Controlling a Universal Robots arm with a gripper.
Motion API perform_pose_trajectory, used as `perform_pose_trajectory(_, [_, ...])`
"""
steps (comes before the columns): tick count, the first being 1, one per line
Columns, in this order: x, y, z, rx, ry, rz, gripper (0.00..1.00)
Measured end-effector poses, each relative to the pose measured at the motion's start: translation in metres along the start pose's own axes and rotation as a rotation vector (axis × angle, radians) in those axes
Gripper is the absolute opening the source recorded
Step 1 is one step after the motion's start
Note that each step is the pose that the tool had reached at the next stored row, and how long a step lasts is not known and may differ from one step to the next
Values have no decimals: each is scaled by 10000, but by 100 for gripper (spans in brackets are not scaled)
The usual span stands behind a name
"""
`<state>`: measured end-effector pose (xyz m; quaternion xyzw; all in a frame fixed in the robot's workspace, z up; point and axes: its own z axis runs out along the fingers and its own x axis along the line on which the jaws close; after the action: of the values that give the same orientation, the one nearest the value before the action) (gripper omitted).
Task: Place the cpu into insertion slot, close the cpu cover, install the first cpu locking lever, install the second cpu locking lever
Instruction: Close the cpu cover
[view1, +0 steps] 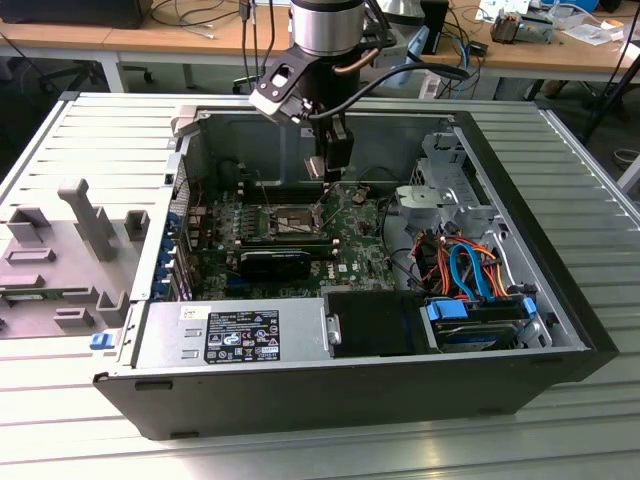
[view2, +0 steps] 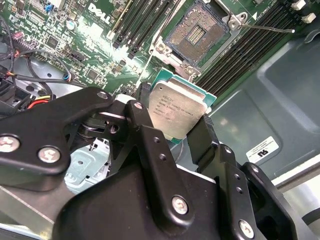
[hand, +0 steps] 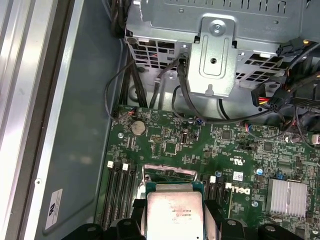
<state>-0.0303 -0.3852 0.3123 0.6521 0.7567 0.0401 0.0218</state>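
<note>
The open computer case (view1: 330, 395) has high walls around the green board (view1: 362, 250), and the gripper (view1: 331, 170) hangs inside with free room around it. Its jaws grip two opposite edges of the cpu (view2: 177, 107), held in air near the uncovered insertion slot (view2: 197, 32), not touching it.

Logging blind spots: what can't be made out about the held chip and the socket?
Second wrist view: the cpu's lower edge, hidden behind the gripper; the insertion slot's far side, cut off by the picture edge.
First wrist view: part of the cpu, cut off by the picture edge.
Exterior view: the cpu, too small to tell.
</note>
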Motion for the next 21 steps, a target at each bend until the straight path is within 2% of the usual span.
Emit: perform_pose_trajectory(21, [0,0,2,-9,-40,446,55])
